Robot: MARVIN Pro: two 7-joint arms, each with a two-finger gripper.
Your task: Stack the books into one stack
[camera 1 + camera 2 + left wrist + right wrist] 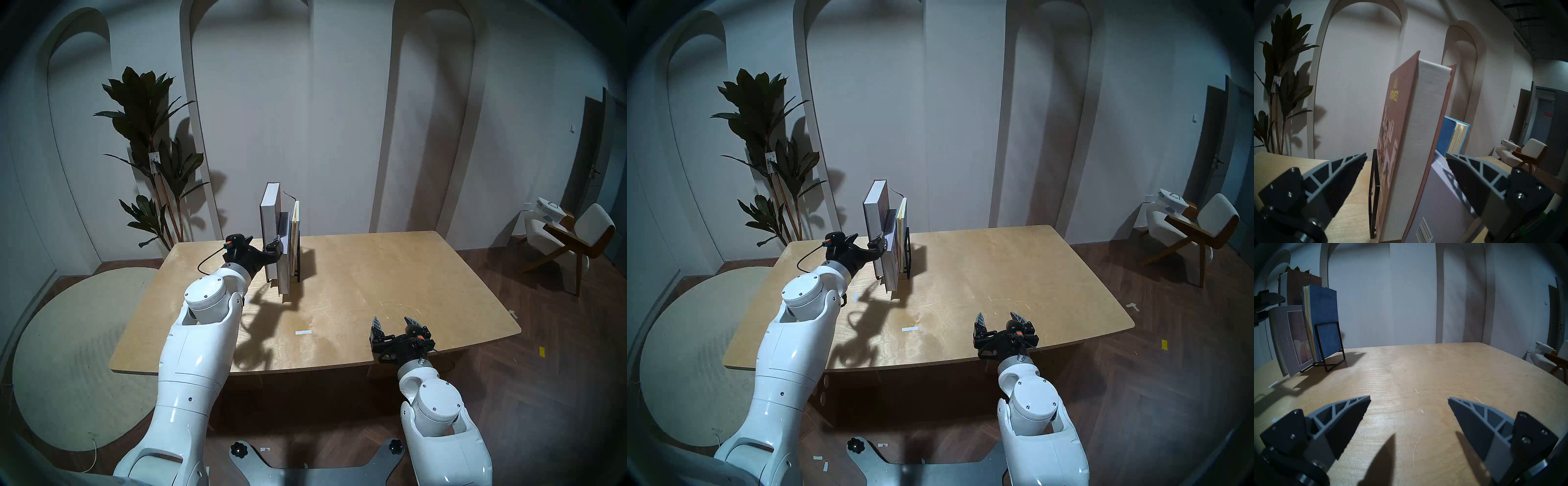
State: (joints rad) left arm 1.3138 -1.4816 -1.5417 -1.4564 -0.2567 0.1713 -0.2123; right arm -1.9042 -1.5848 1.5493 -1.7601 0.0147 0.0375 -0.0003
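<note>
Illumination is dim and cool, leaving the walls grey-blue. Hard shadows fall on the table (373, 271) toward its near edge from the books (281, 237) and left arm, indicating an overhead source beyond them. All views show fisheye curvature, dark vignetted rims and slight softness at the edges.

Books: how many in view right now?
3, all upright in the black wire rack at the table's far left: brown book leftmost, lavender-grey book in the middle, sticking out toward the robot, blue book rightmost. None seems hidden.
</note>
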